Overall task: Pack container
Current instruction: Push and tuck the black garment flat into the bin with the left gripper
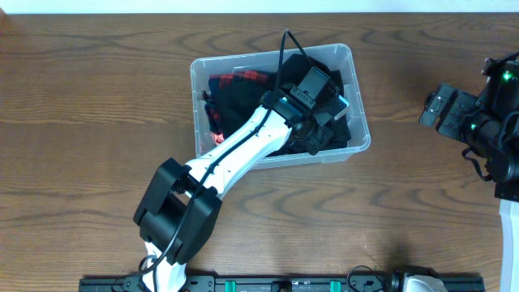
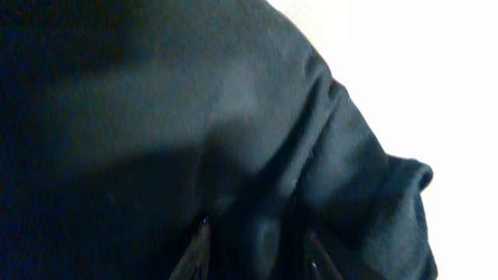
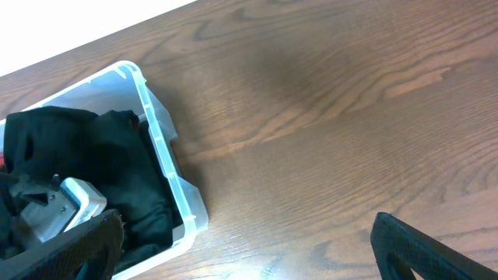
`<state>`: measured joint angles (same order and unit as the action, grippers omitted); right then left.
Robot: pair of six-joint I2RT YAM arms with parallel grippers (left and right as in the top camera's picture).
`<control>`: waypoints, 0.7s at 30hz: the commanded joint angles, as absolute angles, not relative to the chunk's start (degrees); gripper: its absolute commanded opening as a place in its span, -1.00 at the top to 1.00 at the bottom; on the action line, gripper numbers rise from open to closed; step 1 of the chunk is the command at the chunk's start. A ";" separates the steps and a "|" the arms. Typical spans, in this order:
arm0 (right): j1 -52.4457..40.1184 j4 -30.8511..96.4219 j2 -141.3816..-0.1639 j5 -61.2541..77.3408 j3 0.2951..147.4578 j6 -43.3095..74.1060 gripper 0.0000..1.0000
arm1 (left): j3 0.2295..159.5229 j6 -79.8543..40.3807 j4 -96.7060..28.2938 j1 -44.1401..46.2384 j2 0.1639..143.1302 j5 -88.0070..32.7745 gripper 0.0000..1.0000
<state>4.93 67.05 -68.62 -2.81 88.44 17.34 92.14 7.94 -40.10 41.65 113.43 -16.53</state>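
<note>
From the near left of the worktop (image 1: 73, 122), the left arm (image 1: 235, 148) reaches away and to the right, into the container (image 1: 195, 97). The container sits at the middle of the worktop, toward the far side. A red-checked cloth (image 1: 240, 79) lies in its left end, and dark cloth (image 1: 345, 134) fills the rest. The left gripper (image 1: 320, 134) is down on that dark cloth in the right half. In the left wrist view the cloth fills most of the frame and bunches between the two fingers (image 2: 199, 253), so I cannot tell whether they pinch it or only press on it. This looks like the stowing step: settling the cloth below the rim. The next move calls for letting the cloth go or pressing it flat, then lifting the gripper straight up so nothing drags out over the wall. At the far right, the right gripper (image 1: 442, 109) hangs over bare worktop, well apart from the container, with its fingers spread wide and empty.
</note>
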 commanded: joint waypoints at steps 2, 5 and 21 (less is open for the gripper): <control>5.23 67.11 -68.64 -2.98 88.86 17.10 -0.99 | 95.61 8.36 -41.50 41.54 107.42 -15.77 0.11; 5.23 67.11 -68.64 -3.01 88.86 17.10 -0.98 | 97.60 8.56 -38.65 41.06 103.55 -12.51 -0.04; 5.23 67.11 -68.64 -3.01 88.86 17.10 -0.98 | 97.62 5.43 -28.45 29.71 118.56 -12.34 -0.10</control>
<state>4.93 67.05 -68.62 -2.81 88.44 17.34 98.24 7.09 -27.20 31.16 114.32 -10.81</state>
